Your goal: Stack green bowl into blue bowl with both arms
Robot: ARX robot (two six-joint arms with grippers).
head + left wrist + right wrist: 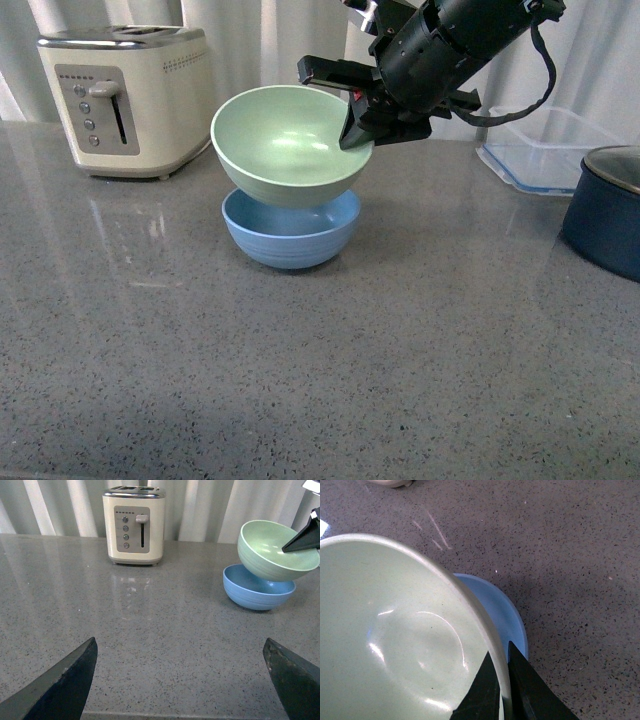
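- The right arm (455, 40) enters the front view from the far upper right. Its bulky black wrist slants down and to the left.
- A black cable (545, 75) loops off the right side of that wrist.
- The right gripper (356, 130) points down and left, clamped on the right-hand rim of the green bowl (285, 145), which sits tilted in its grip.
- In the right wrist view its two flat black fingers (482, 692) pinch the rim, one inside the bowl and one outside, almost touching each other.
- The left gripper (180, 642) shows only in the left wrist view. Its two dark fingertips (70, 680) are spread wide apart and hold nothing.
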